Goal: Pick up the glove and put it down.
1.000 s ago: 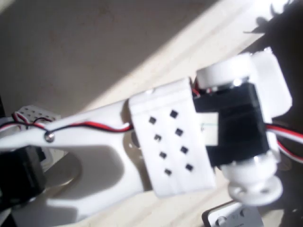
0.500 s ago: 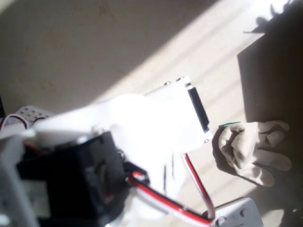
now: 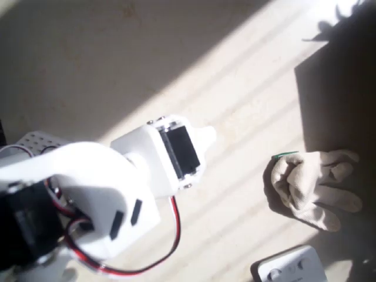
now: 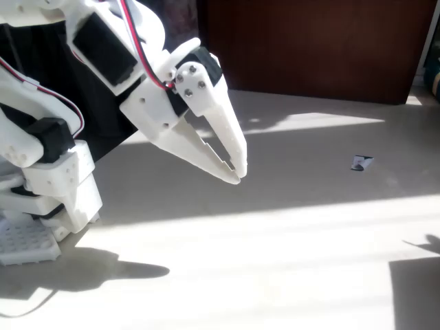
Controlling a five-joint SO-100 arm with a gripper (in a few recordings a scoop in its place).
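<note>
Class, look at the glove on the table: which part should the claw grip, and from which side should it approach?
Probably the bunched cuff end of the glove, approached from above on the overhead view's left. That end is rounded and raised; the thick fingers splay flat to the right. The claw hangs shut and empty, so it must open first.

arm (image 3: 117, 188) pulled back left, glove (image 3: 311, 185) uncovered

Bystanders on the sunlit desk (image 3: 247, 76)

A white-grey plastic device (image 3: 291, 267) lies at the overhead view's bottom edge; a small card (image 4: 360, 163) lies far off.
</note>
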